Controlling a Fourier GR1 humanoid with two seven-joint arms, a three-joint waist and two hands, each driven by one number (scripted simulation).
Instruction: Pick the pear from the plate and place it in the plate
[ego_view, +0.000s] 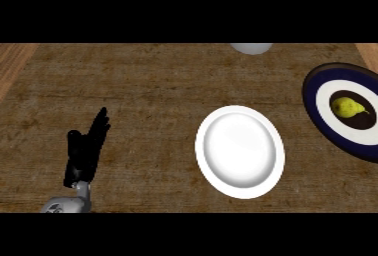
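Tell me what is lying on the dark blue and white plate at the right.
A yellow pear lies on the dark centre of the blue and white plate. Nothing covers it; the plate's right side runs off the view's edge.

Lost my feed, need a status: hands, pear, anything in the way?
Left hand open, resting at lower left; right hand not in view. Pear on dark plate, far right. White plate bare, nothing between.

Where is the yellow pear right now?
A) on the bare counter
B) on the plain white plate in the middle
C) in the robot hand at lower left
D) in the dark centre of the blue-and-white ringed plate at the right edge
D: the yellow pear lies in the dark centre of the blue-and-white ringed plate; the plain white plate holds nothing, and the left robot hand is open and apart.
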